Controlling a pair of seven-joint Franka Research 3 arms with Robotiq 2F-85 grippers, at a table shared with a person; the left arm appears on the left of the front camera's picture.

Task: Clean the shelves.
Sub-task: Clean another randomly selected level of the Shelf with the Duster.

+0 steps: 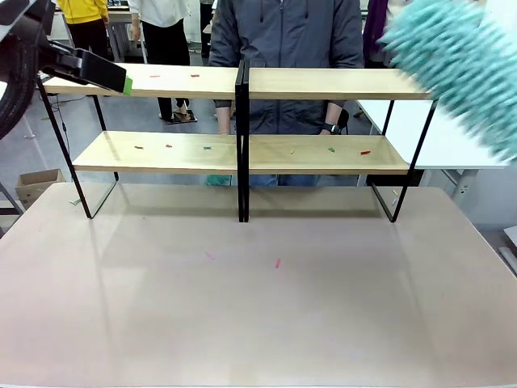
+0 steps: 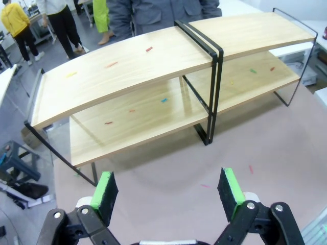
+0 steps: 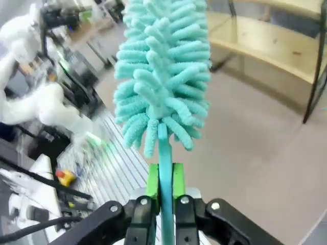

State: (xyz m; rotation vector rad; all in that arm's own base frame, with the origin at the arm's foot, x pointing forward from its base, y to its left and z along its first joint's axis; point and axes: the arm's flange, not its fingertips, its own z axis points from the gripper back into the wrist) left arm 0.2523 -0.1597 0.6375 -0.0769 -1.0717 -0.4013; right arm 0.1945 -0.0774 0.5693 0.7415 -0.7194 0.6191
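Front view showed the shelves standing on the far half of the table, with a person just behind them. Their long axis ran from left to right, parallel to the robot's side, and the open front faced the robot. Two racks stood side by side, each with two wood boards one over the other in a thin black frame. Small coloured scraps lay on the boards, and a few on the table in front.

I judged the shelves stiff and hard but probably not heavy, because the frames were thin; a strong push along a board could slide a whole rack. The boards looked smooth, so the scraps should sweep off easily. If a rack needed steadying, the better place to take hold was the frame, not a board edge.

The right gripper was clenched on the thin handle of a teal duster, whose fluffy head pointed straight away from the fingers. In the front view the duster was blurred, high beside the right end of the upper right board. It seemed light and soft, so it would bend under pressure. The left gripper was released, jaws wide apart with nothing between them, near the left end of the shelves.
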